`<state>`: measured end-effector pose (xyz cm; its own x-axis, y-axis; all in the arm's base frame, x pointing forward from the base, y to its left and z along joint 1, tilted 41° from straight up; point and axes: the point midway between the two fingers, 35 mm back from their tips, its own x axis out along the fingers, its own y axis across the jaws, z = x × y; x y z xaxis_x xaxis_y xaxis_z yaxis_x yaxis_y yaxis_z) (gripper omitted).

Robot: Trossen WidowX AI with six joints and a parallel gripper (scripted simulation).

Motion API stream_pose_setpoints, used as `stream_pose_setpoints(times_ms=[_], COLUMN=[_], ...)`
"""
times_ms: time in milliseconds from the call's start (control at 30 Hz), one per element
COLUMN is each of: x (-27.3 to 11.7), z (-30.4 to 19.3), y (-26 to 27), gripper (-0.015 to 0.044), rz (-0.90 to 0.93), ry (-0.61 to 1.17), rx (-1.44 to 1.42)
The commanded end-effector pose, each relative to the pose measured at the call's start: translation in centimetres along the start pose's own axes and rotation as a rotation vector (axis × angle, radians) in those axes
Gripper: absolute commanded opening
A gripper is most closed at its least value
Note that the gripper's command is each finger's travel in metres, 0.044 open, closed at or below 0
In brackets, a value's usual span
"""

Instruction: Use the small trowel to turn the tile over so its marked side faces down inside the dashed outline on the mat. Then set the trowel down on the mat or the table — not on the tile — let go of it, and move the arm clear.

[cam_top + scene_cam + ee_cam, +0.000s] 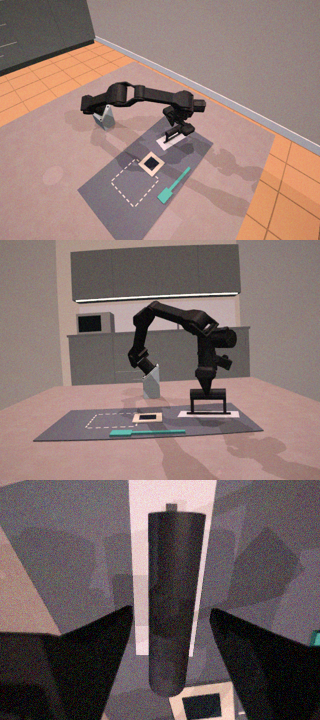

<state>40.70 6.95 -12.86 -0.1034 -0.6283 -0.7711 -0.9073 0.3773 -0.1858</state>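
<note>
Seen from above, the tile (142, 163) (136, 418) (228, 705) lies flat on the grey mat (103, 191) (64, 432) (35, 550), its dark marked square facing up, and it covers part of the dashed outline (123, 169) (111, 426) on that outline's 1 o'clock side (so it is neither turned over nor fully inside). From the tile, the trowel stands at 1 o'clock: a pale flat plate (162, 145) (182, 414) (143, 642) on the mat, with a round black handle (172, 132) (219, 393) (172, 580) raised above it on two posts. The tool (178, 127) (206, 394) (171, 613) is open and points down over that handle; in the wrist view its fingers stand on either side, with a visible gap each way, gripping nothing. A teal paddle (164, 195) (120, 433) (316, 638) lies between 4 and 5 o'clock from the tile, near the mat's edge. The arm's pale base block (105, 126) (151, 389) stands on the bench (51, 149) (77, 459) (17, 597), between 10 and 11 o'clock from the tile.
</note>
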Motion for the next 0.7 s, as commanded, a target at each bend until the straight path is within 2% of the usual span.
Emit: stream_pose_setpoints(times_ms=[0,100,233,400,667], x=[0.44,0.68,0.68,0.68,0.68], z=[0.03,0.03,0.03,0.03,0.03], y=[-0.02,-0.01,-0.01,-0.01,-0.01], gripper=[0.027,0.027,0.0165,0.0132,0.013], rz=[-0.006,-0.006,-0.006,-0.006,-0.006], ry=[0.001,0.001,0.001,0.001,0.001], rx=[-0.006,-0.006,-0.006,-0.006,-0.006])
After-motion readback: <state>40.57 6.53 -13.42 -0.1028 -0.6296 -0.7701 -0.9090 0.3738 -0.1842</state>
